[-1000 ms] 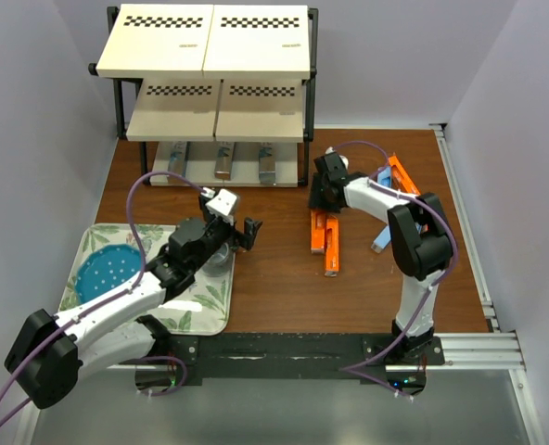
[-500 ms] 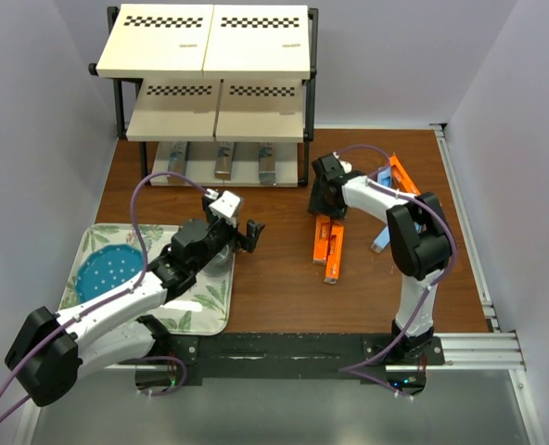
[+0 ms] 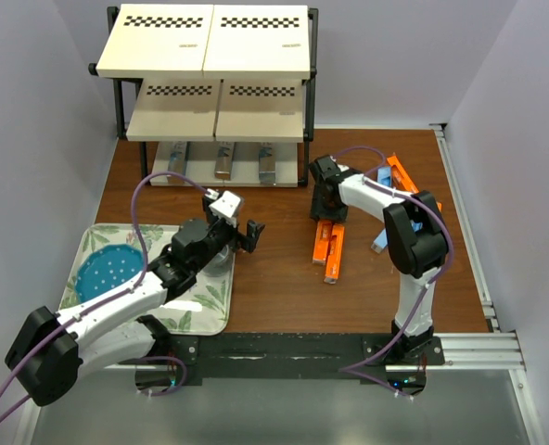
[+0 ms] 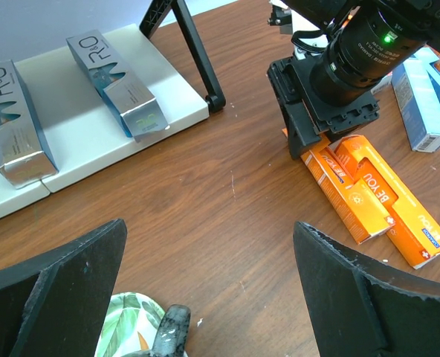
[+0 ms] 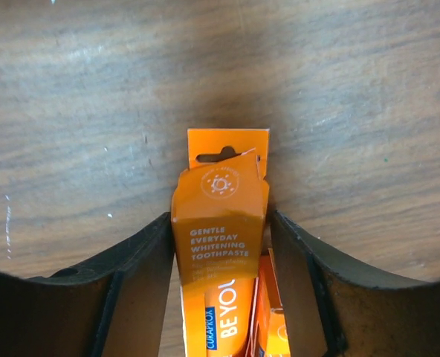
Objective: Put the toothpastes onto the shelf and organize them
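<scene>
Down at the right gripper (image 5: 220, 223): the jaws stand narrow, one either side of the flap end of an orange toothpaste box (image 5: 218, 256), each close against a long side. Whether they actually press it I cannot tell.
Orange toothpaste box: flat on the table (image 3: 274, 287), right of the middle, lying roughly far-to-near, with the gripper at its far end.
Second orange box (image 5: 267, 320): alongside the first, just beside it, pointing the same way.
Left gripper (image 4: 209, 245): jaws spread wide with nothing between them. It hangs over bare wood left of the middle, near the far right corner of the leaf-patterned tray (image 3: 210, 301).
Shelf (image 3: 210, 69): against the table's far edge, towards the left. Its bottom board carries three metallic blue boxes (image 3: 223, 164), spaced apart and lying front to back.
Light blue boxes (image 4: 421, 111): towards the right edge, beyond the right arm and partly hidden by it.
Slanted orange box (image 3: 402, 171): towards the far right corner, beside the light blue ones.
Leaf-patterned tray: at the near left corner, with a blue plate (image 3: 108, 271) on it.
</scene>
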Controlling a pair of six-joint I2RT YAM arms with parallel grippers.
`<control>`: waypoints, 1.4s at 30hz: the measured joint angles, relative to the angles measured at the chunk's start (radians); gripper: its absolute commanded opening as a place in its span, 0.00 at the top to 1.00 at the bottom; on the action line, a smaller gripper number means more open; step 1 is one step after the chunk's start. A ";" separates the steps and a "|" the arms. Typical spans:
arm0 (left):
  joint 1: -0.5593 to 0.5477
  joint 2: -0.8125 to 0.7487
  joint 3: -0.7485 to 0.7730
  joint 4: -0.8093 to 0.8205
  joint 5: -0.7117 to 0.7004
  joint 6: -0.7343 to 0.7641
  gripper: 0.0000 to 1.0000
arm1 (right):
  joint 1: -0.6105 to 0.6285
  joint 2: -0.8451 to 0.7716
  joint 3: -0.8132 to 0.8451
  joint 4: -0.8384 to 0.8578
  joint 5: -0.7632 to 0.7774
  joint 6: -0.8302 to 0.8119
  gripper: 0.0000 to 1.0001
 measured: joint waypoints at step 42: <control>-0.536 0.500 0.218 0.142 -0.451 0.219 0.02 | 0.005 -0.347 -0.090 -0.055 -0.217 0.238 0.81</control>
